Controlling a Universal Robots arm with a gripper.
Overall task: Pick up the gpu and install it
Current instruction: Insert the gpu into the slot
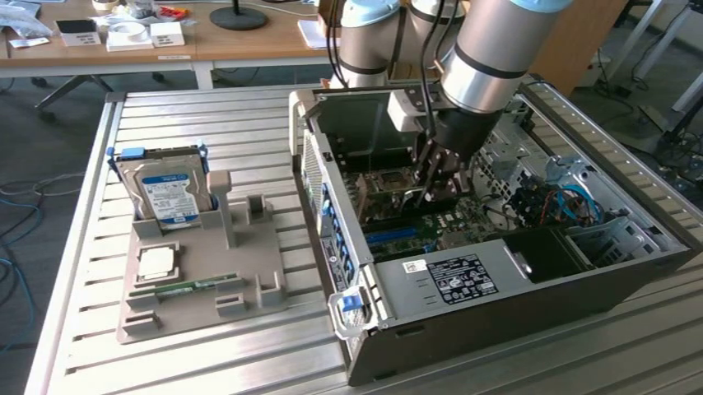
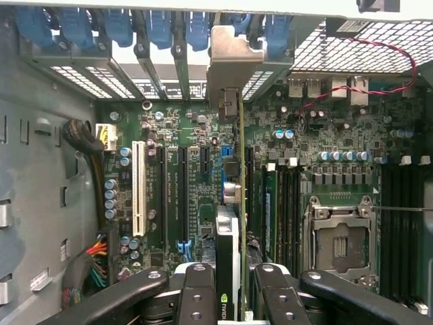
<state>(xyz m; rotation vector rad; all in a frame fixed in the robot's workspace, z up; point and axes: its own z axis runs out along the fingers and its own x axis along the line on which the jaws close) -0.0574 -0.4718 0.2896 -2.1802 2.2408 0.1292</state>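
So the arm is reaching down into the open PC case (image 1: 483,288), which lies on its side on the metal desk (image 1: 220,115). The tool (image 1: 439,183) is pinching the gpu (image 2: 229,250). In the wrist view the card sits edge-on between the two black fingers (image 2: 196,294), standing upright over the motherboard (image 2: 203,135). Its metal bracket (image 2: 233,61) is up by the row of blue latches (image 2: 115,27) at the back of the case. I honestly can't tell if the bottom edge is in a slot or just hovering over one.

Stuff I'd worry about from here:

- The card looks to be in line with the gap between the long black slots (image 2: 181,196), but if it's even a hair off sideways, pushing down jams the contacts on the slot wall instead of going in.
- The bracket has to slide past the rear frame. If its tip catches there, the card tilts in the grip and one end seats while the other rides up.
- The grip is at one end of the card, so pushing could pivot it.
- Too much force on a misaligned card flexes the board.

The hard drive (image 1: 165,193) is well apart, over on the grey holder (image 1: 197,313).
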